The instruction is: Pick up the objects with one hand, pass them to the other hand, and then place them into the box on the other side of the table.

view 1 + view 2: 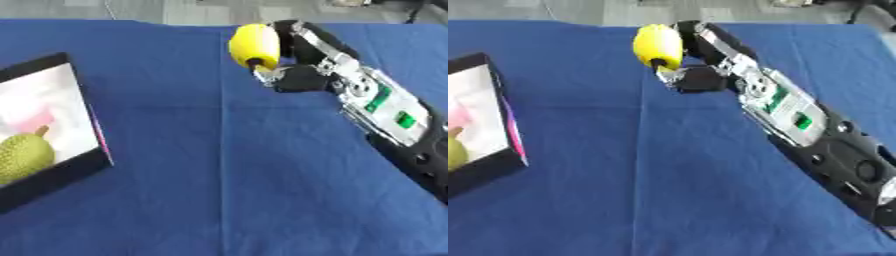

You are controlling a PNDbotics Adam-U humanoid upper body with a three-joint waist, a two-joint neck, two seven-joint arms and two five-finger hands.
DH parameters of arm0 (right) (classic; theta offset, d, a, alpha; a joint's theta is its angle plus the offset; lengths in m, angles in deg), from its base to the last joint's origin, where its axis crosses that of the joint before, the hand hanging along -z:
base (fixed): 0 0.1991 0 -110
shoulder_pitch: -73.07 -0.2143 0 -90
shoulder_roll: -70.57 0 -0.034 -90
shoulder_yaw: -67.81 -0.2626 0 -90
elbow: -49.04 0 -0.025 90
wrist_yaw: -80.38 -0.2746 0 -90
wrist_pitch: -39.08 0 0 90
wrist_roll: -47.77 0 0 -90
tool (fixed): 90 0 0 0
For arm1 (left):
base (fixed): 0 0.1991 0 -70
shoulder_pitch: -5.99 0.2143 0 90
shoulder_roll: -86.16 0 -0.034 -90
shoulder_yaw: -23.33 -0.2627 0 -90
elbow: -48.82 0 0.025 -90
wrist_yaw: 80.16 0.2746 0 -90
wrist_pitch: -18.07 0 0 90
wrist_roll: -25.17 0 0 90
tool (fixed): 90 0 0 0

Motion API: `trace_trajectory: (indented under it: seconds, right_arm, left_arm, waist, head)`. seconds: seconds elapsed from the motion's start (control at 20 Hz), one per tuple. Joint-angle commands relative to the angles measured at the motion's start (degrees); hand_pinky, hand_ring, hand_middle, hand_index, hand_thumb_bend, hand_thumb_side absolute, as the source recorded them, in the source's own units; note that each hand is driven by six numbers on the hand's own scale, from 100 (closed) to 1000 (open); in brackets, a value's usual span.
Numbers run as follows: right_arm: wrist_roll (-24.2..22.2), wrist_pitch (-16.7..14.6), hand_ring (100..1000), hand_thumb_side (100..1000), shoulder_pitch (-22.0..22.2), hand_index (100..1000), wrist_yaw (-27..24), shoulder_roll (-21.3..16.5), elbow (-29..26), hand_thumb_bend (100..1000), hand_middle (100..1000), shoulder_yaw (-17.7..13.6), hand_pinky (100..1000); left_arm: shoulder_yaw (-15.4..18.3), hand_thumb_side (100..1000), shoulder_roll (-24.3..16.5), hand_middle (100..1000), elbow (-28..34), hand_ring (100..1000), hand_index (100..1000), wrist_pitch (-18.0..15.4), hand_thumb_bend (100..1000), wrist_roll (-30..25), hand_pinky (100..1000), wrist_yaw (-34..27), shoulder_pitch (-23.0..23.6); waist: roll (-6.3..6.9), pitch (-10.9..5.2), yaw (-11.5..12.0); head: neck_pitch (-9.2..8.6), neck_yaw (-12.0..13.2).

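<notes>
Right hand [302, 60] clamped on smooth yellow oval fruit [255, 46], lifted above blue cloth tabletop [227, 175]; black-rimmed box [83, 172] lies far left of fruit; left hand unseen.

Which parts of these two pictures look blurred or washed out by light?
Left eye view: the box interior is washed out pale, the green fruit soft-edged. Right eye view: the right hand and yellow fruit are slightly blurred; the blue cloth is evenly lit.
</notes>
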Motion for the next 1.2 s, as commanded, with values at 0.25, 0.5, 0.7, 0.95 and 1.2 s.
trace_trajectory:
  seconds: [0.25,0.5,0.7,0.95,1.2]
  right_arm:
    - [-0.9,-0.2,542,100,-2.1,579,3.1,-0.4,-0.8,100,467,1.9,723]
    - [-1.2,0.0,541,100,-2.5,579,4.6,-0.3,-0.8,100,467,3.2,724]
    - [-1.1,0.5,539,100,-3.0,579,5.1,0.1,-0.8,100,466,4.0,723]
    - [-1.2,0.5,541,100,-3.9,579,5.7,0.5,-0.8,100,467,4.7,717]
    - [-1.7,1.1,538,100,-4.6,578,7.9,0.9,-0.8,100,468,5.3,715]
  left_arm:
    - [-4.7,515,1.5,722,0.2,786,756,0.5,100,-6.0,1000,5.1,-4.1]
    - [-7.4,557,2.8,737,-0.9,794,791,3.0,100,-10.7,1000,7.7,-6.0]
    - [-10.3,589,4.7,743,-1.3,798,810,4.5,100,-15.4,1000,11.8,-7.9]
    - [-12.8,583,7.5,747,-2.3,804,814,4.6,100,-18.9,1000,16.3,-9.3]
    - [-14.7,459,10.3,751,-3.8,807,819,3.2,100,-20.6,1000,19.9,-10.3]
  waist:
    - [1.28,-2.04,0.6]
    - [1.34,-1.94,1.0]
    - [1.39,-1.91,1.6]
    - [1.39,-1.83,1.9]
    - [1.39,-1.59,1.9]
  head:
    - [0.34,0.3]
    - [0.34,-0.1]
    - [0.34,-0.6]
    - [0.34,-1.0]
    - [0.34,-1.2]
